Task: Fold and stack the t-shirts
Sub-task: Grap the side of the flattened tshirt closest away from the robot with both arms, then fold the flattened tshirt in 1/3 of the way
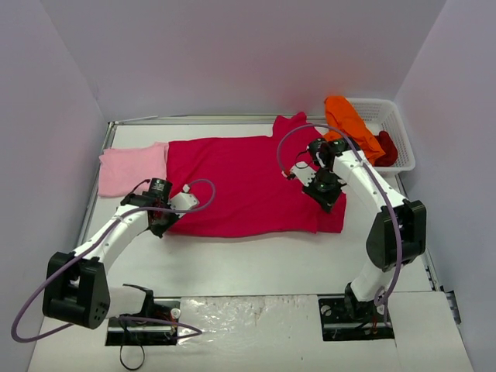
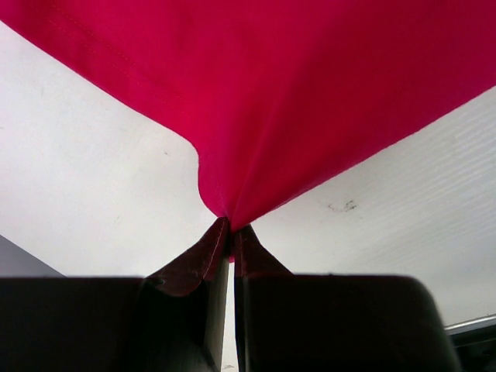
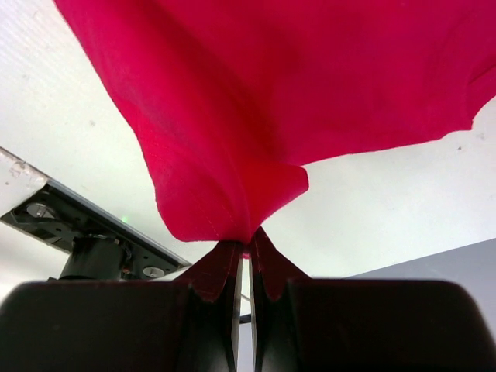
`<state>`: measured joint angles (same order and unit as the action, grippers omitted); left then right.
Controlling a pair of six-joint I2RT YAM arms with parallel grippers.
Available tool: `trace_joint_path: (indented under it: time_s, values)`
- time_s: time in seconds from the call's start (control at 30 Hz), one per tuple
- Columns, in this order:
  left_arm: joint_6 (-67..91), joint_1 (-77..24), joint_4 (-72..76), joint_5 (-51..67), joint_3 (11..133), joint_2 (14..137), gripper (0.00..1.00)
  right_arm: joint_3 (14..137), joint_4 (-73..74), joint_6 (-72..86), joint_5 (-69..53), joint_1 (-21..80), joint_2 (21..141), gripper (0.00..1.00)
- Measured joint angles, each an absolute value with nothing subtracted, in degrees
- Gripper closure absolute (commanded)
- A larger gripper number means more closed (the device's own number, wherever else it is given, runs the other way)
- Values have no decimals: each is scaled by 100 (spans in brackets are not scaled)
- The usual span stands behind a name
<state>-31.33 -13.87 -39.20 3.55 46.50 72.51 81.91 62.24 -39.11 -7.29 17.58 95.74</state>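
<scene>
The magenta shirt [image 1: 240, 186] lay spread mid-frame. The left gripper [image 2: 230, 226] was clamped on its lower-left corner, and the right gripper [image 3: 249, 242] on its lower-right corner. It looked soft, light and limp and would likely sag, so corners and hems seemed the best holds.

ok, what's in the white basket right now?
An orange t-shirt spilling over its rim and a dark red t-shirt beside it. The basket floor beneath them is covered.
</scene>
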Motion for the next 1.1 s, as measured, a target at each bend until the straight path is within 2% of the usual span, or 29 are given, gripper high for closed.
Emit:
trace_joint_path:
  time_s: [1.1]
  values:
    - [-3103,-1343,-3273,-346,5395,7988,98,9961,5714,-3710,-462,1306,10884,100]
